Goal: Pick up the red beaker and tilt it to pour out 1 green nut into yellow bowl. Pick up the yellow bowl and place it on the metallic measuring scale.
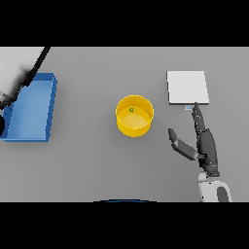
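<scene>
The yellow bowl [134,115] stands upright in the middle of the table, with one small green nut [131,110] lying inside it. The metallic measuring scale [187,87] is a flat pale square to the bowl's right, farther back. My right hand [204,143] is open to the right of the bowl, fingers straight and pointing toward the scale's near edge, thumb spread toward the bowl; it touches neither. My left arm comes in at the far left, and only a dark edge of my left hand [2,122] shows at the view's border. No red beaker is visible.
A blue tray [30,108] lies at the left side of the table, with the left arm crossing its far corner.
</scene>
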